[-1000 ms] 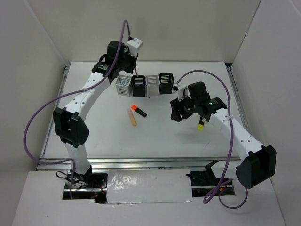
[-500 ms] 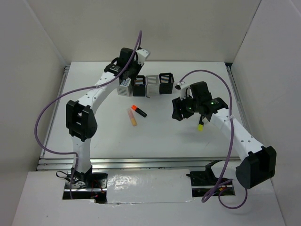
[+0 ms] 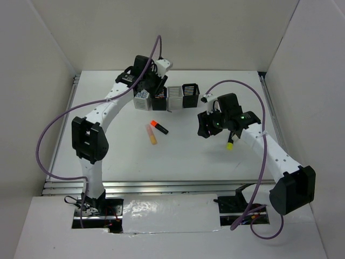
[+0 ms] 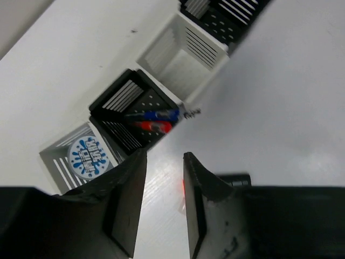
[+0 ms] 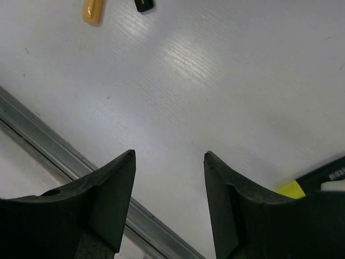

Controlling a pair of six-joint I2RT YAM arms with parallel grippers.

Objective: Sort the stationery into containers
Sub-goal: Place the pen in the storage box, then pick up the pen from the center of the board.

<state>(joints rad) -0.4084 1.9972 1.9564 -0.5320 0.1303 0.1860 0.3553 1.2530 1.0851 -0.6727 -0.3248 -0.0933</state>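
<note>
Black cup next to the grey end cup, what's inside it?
Inside the black cup, a thin blue pen and a thin red pen lie side by side. Their far ends are hidden in the dark interior.

row of four slatted cups [image 3: 175,96] stood at the far side, alternating light grey and black. round blue-grey disc [image 4: 89,156] lay flat in the left-end grey cup. thin blue pen [image 4: 159,114] and thin red pen [image 4: 153,126] sat side by side in the black cup next to it. orange-black highlighter [image 3: 159,127] and peach marker [image 3: 152,135] lay loose in front of the row, ends close together. yellow-black highlighter [image 3: 229,145] was well off to the right, mostly hidden, yellow tip showing.
</note>
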